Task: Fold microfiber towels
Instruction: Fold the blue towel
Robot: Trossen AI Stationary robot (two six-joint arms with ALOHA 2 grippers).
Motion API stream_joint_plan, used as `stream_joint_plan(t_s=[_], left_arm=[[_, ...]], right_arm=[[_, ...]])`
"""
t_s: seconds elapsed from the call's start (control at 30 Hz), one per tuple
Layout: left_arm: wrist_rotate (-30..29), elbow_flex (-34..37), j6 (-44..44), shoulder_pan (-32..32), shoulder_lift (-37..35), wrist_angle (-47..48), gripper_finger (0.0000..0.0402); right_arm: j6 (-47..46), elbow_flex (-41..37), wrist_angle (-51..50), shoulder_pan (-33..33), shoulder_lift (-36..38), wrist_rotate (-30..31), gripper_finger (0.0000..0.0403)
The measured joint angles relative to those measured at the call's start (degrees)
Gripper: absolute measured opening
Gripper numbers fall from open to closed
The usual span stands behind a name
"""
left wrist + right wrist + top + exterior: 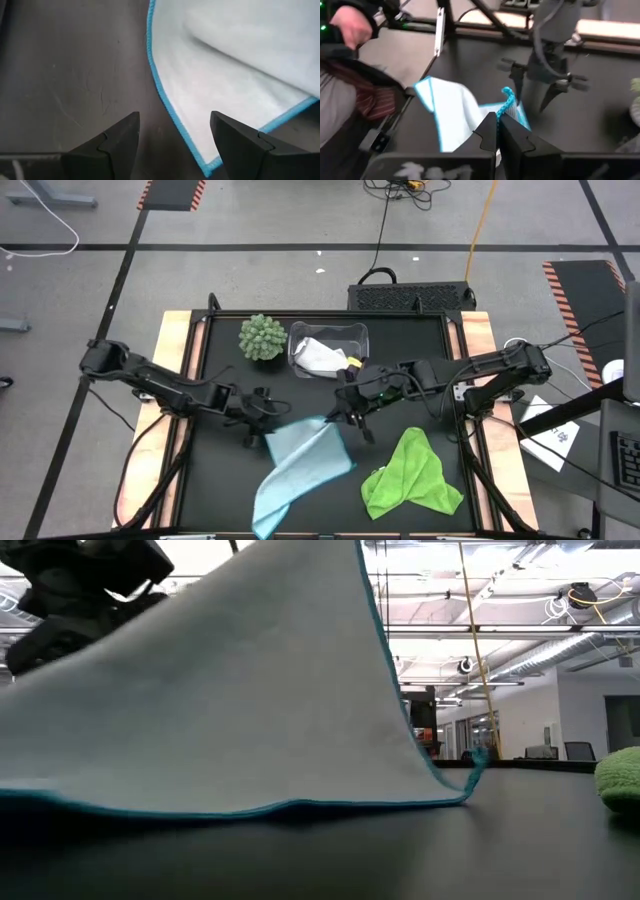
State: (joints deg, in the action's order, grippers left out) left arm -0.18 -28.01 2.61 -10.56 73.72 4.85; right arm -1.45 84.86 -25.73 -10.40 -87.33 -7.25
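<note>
Right gripper [498,131] pinched shut on a corner of the light blue towel [298,468], lifting that corner off the black table [220,500]; the rest of the towel drapes down toward the table's front edge. Left gripper [172,137] low just beside the towel's left edge, fingers wide apart, holding nothing. Lime green towel [412,475] lies crumpled right of the blue one. White towel [318,356] sits in the clear bin [355,335].

Both arms [150,380] are dark with jointed links and black cables; the left gripper's fingers [112,145] are wedge-shaped.
</note>
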Motion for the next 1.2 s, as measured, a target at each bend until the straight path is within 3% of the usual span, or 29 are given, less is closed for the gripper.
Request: stream_joint_plan(t_s=[0.2, 0.57, 0.97, 1.2], left_arm=[[-1.65, 0.00, -1.27, 1.27, 3.50, -4.72, 0.0244], [-0.79, -0.22, 5.86, 2.06, 8.26, 0.62, 0.0243], [8.00, -0.15, 12.17, 1.66, 6.81, 4.32, 0.0244], [8.43, -0.03, 15.45, -0.98, 6.83, 4.50, 0.0244]], right_arm=[[-2.71, 0.00, -2.65, -0.06, 0.00, -2.05, 0.0000], [-6.86, -2.75, -7.91, -1.34, 0.02, -2.01, 0.0000], [-7.12, -9.01, -4.05, -1.32, 0.00, -2.03, 0.0000], [-6.75, -9.20, -4.06, -1.32, 0.01, -2.04, 0.0000]])
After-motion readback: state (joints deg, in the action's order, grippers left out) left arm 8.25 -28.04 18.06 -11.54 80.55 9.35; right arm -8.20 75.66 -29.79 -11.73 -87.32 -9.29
